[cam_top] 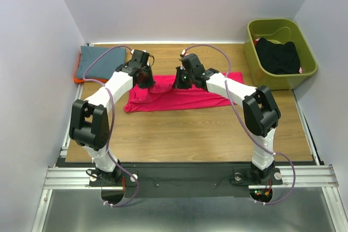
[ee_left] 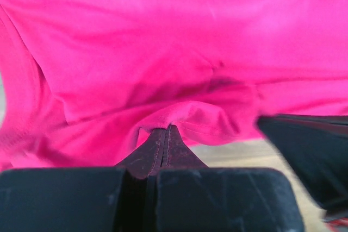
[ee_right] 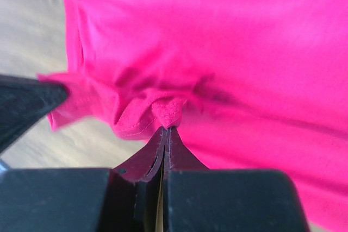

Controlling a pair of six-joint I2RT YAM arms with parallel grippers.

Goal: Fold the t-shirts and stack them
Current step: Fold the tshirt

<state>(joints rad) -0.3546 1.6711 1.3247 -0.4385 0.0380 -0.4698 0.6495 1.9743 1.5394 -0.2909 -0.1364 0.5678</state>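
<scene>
The magenta-pink t-shirt (cam_top: pixel 179 97) lies as a long folded band across the middle of the table. My left gripper (cam_top: pixel 145 77) is at the band's near edge on the left and is shut on a pinch of pink hem (ee_left: pixel 166 129). A little to the right along that same edge, my right gripper (cam_top: pixel 182 80) is shut on a small bunched fold of the cloth (ee_right: pixel 167 129). The pink t-shirt (ee_left: pixel 179 42) fills the left wrist view, and it (ee_right: pixel 228 52) fills the right wrist view too. A folded blue-grey t-shirt (cam_top: pixel 98 61) rests on an orange one (cam_top: pixel 79 80) at the back left.
An olive-green bin (cam_top: pixel 254 58) stands at the back right with a black garment (cam_top: pixel 278 55) inside. White walls close in the table on three sides. Bare wood shows in front of the pink shirt. A dark blurred shape (ee_left: pixel 310 150) sits close beside my left fingers.
</scene>
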